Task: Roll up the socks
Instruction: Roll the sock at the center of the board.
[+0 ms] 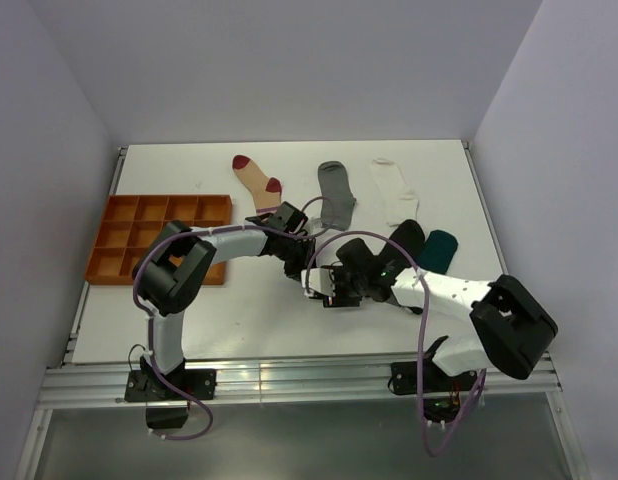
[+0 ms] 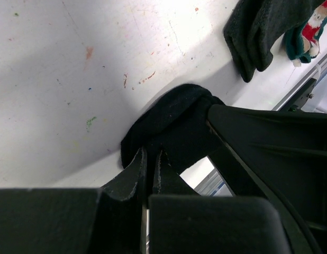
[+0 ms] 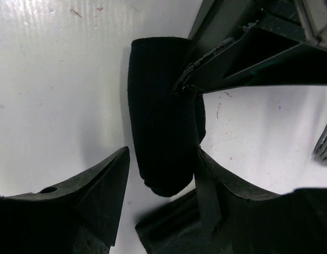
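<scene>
Black sock (image 3: 162, 132), bunched in a roll, at middle of desk (image 3: 57, 79). Left tool (image 2: 150, 156) almost fully closed, pinching roll's edge. Right tool (image 3: 161, 154) half open, straddling roll, gripping nothing. Risk: unrolling from weak pinch on soft fabric, or roll dragged sideways by off-centre closing.

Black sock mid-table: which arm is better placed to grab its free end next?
Probably right: the right gripper, open, straddles the black sock; the left gripper is shut on its edge.

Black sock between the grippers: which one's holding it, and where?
Left gripper pinches the black sock at its side edge, towards one end. Right gripper is open, fingers straddling the other end, not clamped.
</scene>
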Available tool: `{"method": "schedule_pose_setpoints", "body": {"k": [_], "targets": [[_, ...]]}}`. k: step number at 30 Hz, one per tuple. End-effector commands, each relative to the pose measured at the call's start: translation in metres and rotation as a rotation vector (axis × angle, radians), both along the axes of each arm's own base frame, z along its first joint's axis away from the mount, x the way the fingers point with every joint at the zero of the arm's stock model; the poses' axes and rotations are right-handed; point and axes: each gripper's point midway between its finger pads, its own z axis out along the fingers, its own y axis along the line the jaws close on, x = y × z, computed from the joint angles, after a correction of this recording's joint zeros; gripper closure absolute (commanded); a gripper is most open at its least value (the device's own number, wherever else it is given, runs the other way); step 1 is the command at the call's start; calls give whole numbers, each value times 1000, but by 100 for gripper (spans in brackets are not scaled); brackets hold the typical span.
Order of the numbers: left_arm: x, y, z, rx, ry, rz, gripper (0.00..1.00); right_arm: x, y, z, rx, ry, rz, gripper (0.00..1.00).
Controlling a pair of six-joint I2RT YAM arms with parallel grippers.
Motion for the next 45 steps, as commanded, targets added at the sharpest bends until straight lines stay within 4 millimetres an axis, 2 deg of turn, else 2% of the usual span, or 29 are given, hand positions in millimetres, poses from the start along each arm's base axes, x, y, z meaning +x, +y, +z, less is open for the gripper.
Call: {"method": "schedule_pose_setpoints", "body": {"k": [1,7,8,11,12,14,16,17,21,32,36,38,39,40,43,44,45], "targets": [[-13,17,-25,98,43,-22,100,13,10,9,7,-46,4,43],[-13,16,-23,84,44,-21,99,14,10,-3,-25,4,-24,59],[-13,16,-21,80,44,-19,98,13,9,-7,-36,17,-28,67],[-6,17,-17,74,11,8,89,10,9,-12,-45,57,-35,80],[-5,18,-15,69,1,17,83,8,7,-14,-53,75,-39,80],[3,18,-7,39,-34,50,78,6,9,-14,-49,111,-40,83],[5,22,-1,16,-56,80,69,3,8,-15,-55,143,-45,84],[14,22,4,-9,-79,107,66,0,9,-18,-58,167,-40,84],[32,32,16,-30,-164,203,58,-5,7,-23,-89,213,-40,85],[54,78,67,-118,-450,434,54,-8,4,-28,-135,325,-46,85],[50,93,76,-134,-551,458,53,-12,2,-31,-161,391,-43,85],[41,100,79,-156,-582,469,53,-10,4,-31,-161,420,-45,85],[43,102,86,-180,-620,491,52,-13,1,-32,-174,449,-48,85],[36,105,89,-200,-643,497,52,-10,2,-32,-177,461,-49,85],[30,105,104,-220,-746,509,49,-10,1,-33,-192,511,-49,85],[20,93,107,-225,-775,450,48,-8,-1,-34,-194,523,-56,85],[21,95,102,-177,-793,461,47,-10,-2,-34,-202,543,-57,85]]}}
